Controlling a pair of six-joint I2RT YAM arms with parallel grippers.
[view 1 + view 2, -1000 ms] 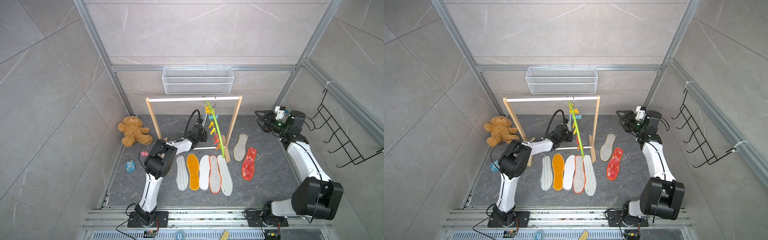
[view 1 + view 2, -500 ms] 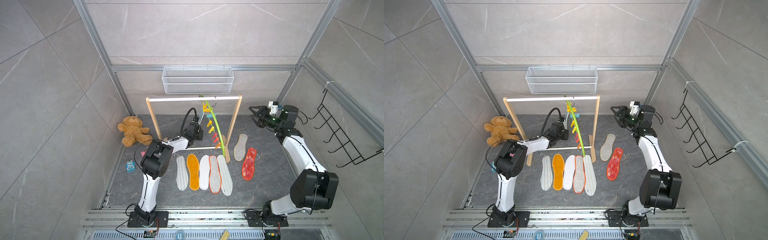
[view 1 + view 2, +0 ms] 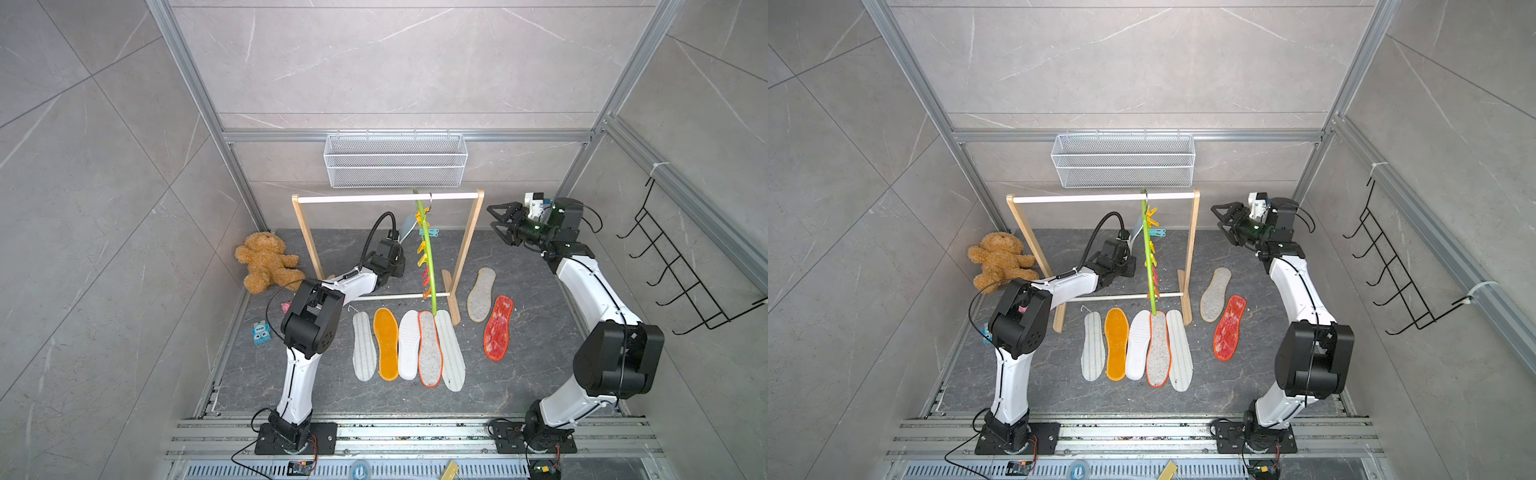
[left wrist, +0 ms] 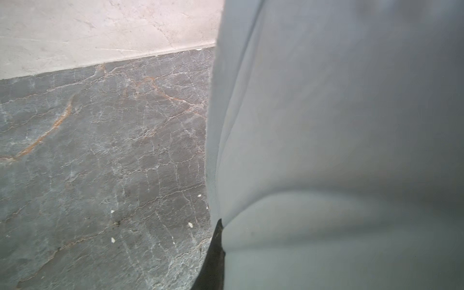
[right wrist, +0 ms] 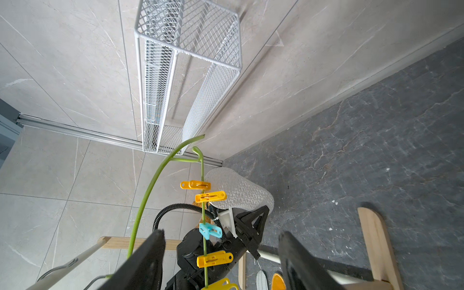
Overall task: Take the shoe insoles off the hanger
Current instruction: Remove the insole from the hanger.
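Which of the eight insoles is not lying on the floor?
The blue-grey insole: it hangs beside the lime-green hanger, with the left claw shut on it. The other seven lie flat on the floor.

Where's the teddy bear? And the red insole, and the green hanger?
teddy bear [image 3: 269, 267]: in a top view, on its tummy.
red insole [image 3: 497, 328]: in a top view, on its middle.
hanger [image 3: 431, 274]: in a top view, partway down its green bar.

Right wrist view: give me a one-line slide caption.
Open right claw faces the lime-green hanger while the left claw grips a pale blue-grey insole beside its yellow clips.
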